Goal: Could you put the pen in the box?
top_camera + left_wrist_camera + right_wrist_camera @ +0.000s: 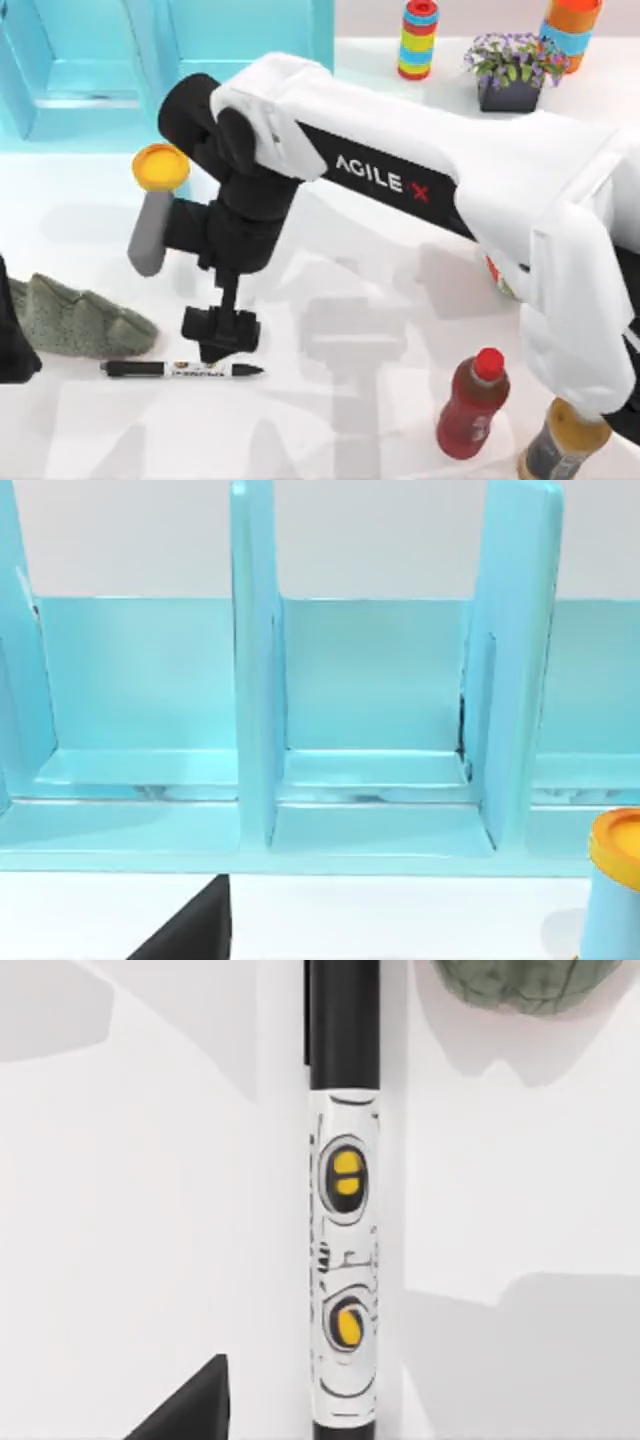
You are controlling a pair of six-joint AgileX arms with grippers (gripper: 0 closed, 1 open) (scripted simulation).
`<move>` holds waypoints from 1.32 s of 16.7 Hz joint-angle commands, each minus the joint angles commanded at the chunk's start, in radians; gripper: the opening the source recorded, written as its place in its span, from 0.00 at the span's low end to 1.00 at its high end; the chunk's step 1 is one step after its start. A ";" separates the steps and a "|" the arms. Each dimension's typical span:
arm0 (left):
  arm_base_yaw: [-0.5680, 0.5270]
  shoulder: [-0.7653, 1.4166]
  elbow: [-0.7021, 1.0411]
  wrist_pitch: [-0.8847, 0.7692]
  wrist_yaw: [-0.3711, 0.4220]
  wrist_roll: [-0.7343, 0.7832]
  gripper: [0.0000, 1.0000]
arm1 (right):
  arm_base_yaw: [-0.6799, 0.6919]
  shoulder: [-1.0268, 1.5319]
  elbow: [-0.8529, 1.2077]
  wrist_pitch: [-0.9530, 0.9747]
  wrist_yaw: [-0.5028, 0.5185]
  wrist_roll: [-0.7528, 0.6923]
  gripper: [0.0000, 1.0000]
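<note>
The pen (181, 369) lies flat on the white table (340, 420), near the front edge and left of the middle, with its black cap pointing left and its black tip pointing right. The right wrist view looks straight down on it: the white barrel (346, 1260) carries dark print and two small yellow marks, and the black cap runs off beyond it.

The right arm reaches across from the right side of the table, and the right gripper (219, 340) hangs directly over the pen's middle, just above it. Whether its fingers are spread or closed cannot be made out, and nothing shows them gripping the pen.

The box (160, 70) stands at the far left of the table, light blue with upright walls; the left wrist view faces its inside, where a divider (255, 670) splits it into compartments. The pen is well apart from it, still out on the table.

Just left of the pen sits a grey-green rock (75, 318). Between the box and the pen stands a light blue cylinder with an orange cap (160, 168). Near the right front are a red bottle (472, 405) and a brown bottle (560, 445). At the back edge, right of the middle, stand a striped stack (419, 40) and a flower pot (512, 72).

The left arm is parked at the left edge of the table.
</note>
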 joint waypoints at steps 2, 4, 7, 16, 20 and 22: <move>0.000 0.000 0.000 0.000 0.000 0.000 1.00 | 0.007 0.015 -0.044 0.064 0.000 0.005 1.00; 0.000 0.000 0.000 0.000 0.000 0.000 1.00 | 0.030 0.040 -0.067 0.121 0.004 0.028 1.00; 0.000 0.000 0.000 0.000 0.000 0.000 1.00 | 0.092 0.085 -0.057 0.172 0.015 0.096 1.00; 0.000 0.000 0.000 0.000 0.000 0.000 1.00 | 0.121 0.101 -0.039 0.181 0.019 0.123 0.77; 0.000 0.000 0.000 0.000 0.000 0.000 1.00 | 0.121 0.101 -0.039 0.181 0.019 0.123 0.47; 0.000 0.000 0.000 0.000 0.000 0.000 1.00 | 0.121 0.101 -0.039 0.181 0.019 0.123 0.32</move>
